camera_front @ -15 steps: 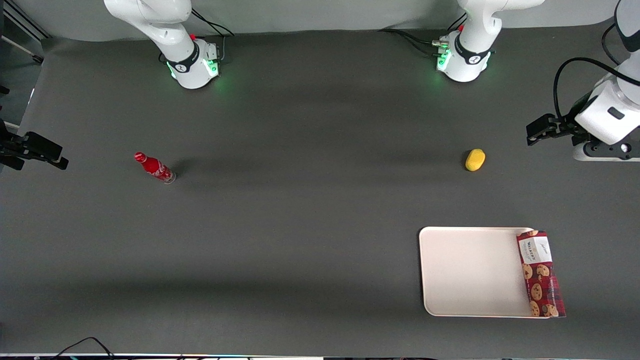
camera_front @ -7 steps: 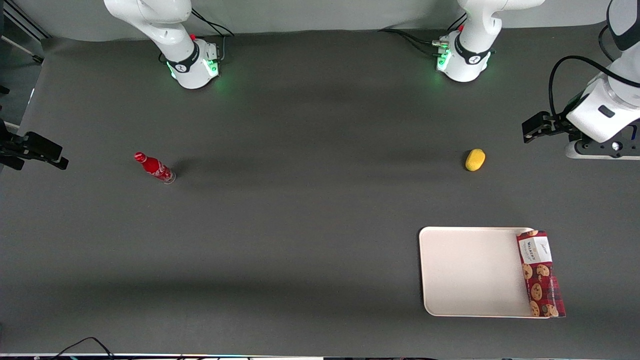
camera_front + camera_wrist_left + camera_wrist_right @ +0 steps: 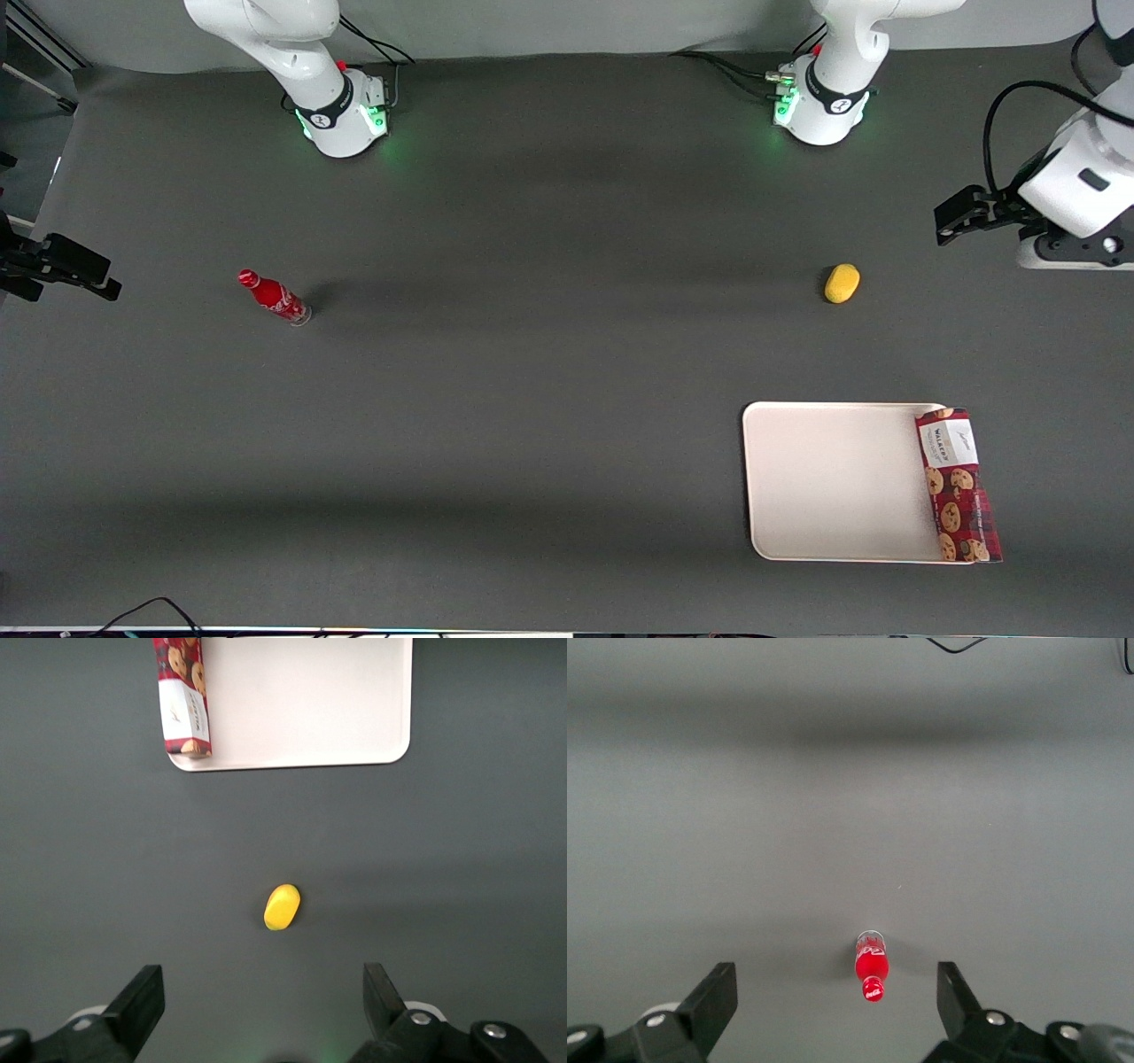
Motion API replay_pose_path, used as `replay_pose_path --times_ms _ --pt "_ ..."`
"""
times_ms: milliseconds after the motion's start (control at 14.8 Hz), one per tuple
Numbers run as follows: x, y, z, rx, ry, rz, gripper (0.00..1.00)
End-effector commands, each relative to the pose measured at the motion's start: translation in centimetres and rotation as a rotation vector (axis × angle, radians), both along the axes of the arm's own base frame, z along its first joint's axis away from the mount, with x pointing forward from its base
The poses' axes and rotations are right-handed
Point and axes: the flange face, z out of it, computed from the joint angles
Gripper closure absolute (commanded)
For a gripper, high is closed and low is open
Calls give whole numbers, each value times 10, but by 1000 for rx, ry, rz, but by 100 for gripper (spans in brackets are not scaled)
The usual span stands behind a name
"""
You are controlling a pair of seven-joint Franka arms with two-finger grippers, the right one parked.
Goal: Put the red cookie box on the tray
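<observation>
From my seat I read the bottle (image 3: 274,298) standing far off toward the parked arm's end of the table, well apart from my gripper (image 3: 263,997); the lemon (image 3: 842,283) lies on the mat nearer the front camera than the gripper and well below it, framed between its fingers (image 3: 142,1001) in the wrist view; the tray (image 3: 833,483) sits nearer the front camera still, well apart from the gripper; the box (image 3: 957,483) lies lengthwise along the tray's edge at the working arm's end, white label toward the gripper, seemingly resting on the rim with part of it overhanging the mat; the gripper hangs high above the table at the working arm's end, released, fingers spread wide with nothing between them; against half a second ago, the gripper has drawn away from the front camera and farther from the box, while box, tray, lemon and bottle have not shifted.
</observation>
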Motion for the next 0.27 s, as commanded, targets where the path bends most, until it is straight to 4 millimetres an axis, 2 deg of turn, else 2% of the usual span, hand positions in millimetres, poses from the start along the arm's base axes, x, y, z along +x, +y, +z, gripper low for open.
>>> replay_pose_path --times_ms 0,203 --pt "-2 4 13 11 -7 24 0" --pt "0 12 15 4 -11 26 0"
